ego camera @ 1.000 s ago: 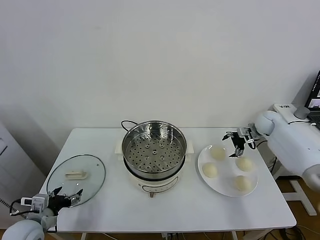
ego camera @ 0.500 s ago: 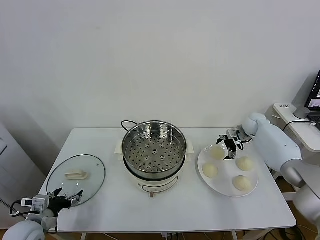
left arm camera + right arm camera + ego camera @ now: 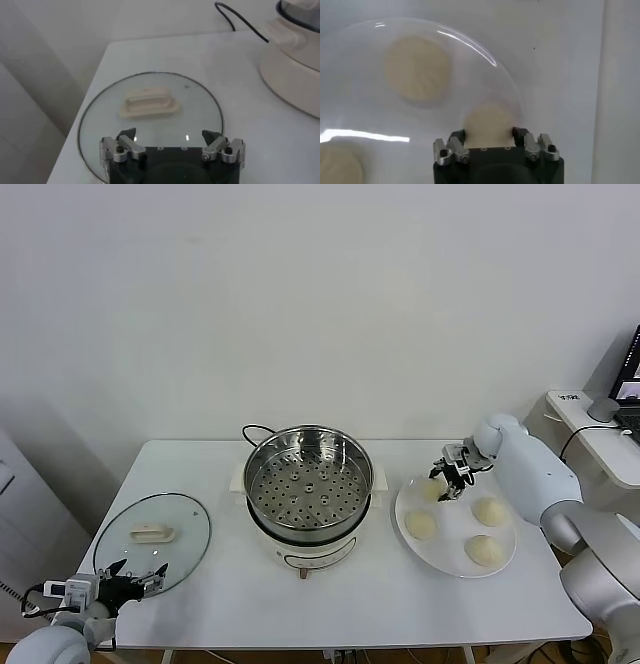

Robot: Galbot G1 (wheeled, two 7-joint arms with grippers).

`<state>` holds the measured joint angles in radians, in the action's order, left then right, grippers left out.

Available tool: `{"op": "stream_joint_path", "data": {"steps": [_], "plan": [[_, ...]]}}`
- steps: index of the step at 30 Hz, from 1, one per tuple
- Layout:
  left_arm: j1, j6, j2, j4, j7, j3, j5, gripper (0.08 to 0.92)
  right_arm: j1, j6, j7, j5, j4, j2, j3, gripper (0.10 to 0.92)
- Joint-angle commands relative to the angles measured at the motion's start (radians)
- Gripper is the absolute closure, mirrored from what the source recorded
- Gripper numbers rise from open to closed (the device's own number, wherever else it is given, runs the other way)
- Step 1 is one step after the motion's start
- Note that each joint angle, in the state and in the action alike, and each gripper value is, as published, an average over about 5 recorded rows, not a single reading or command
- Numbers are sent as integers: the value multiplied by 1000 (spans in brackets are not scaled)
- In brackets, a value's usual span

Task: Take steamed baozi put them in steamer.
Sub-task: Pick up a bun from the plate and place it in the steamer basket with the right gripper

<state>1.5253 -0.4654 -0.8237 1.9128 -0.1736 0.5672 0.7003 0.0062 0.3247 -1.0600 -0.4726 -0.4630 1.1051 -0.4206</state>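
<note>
Up top from the head, we hold our right gripper (image 3: 449,477) over the far bun (image 3: 434,490) on the plate (image 3: 456,558); the steamer (image 3: 308,481) sits empty, our left gripper (image 3: 128,579) idle by the lid (image 3: 152,540). At the right wrist, fingers spread astride that bun (image 3: 489,125), unclamped. Next we judge: lower, close.

Even, bright, diffuse indoor light; shadows were faint.
Glare streaked the plate (image 3: 470,45) at nine o'clock in the right wrist view, where the baozi (image 3: 417,70) looked soft and blurred; the steamer (image 3: 308,484) gleamed.
</note>
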Motion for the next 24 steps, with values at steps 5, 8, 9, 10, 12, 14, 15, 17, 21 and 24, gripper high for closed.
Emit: {"op": "stream_joint_path", "data": {"steps": [5,8,9,10,12,14,15,17,21,24], "plan": [[2,0,0,2,-2,2,0,177,0,1,-2,-20,8,10,20,521],[2,-2,-1,3,-3,3,0,177,9,-1,-15,12,-29,-9,-7,524],[2,-3,-1,4,-4,4,0,177,16,-3,-21,32,-51,-20,-26,524],[3,-4,-1,5,-5,4,-1,177,27,-7,-28,57,-78,-35,-51,524],[4,-6,-1,8,-7,6,-1,177,64,-16,-46,121,-147,-77,-123,525],[4,-7,-1,11,-9,8,-1,177,117,-24,-66,190,-228,-119,-202,525],[4,-7,-1,12,-10,8,-1,177,149,-26,-76,226,-263,-137,-238,525],[5,-8,0,15,-11,10,-1,177,219,-19,-99,295,-320,-156,-297,525],[7,-8,1,22,-12,11,-1,177,387,36,-156,421,-371,-148,-386,525],[9,-7,1,26,-12,10,-2,177,470,99,-200,476,-361,-100,-410,525]]}}
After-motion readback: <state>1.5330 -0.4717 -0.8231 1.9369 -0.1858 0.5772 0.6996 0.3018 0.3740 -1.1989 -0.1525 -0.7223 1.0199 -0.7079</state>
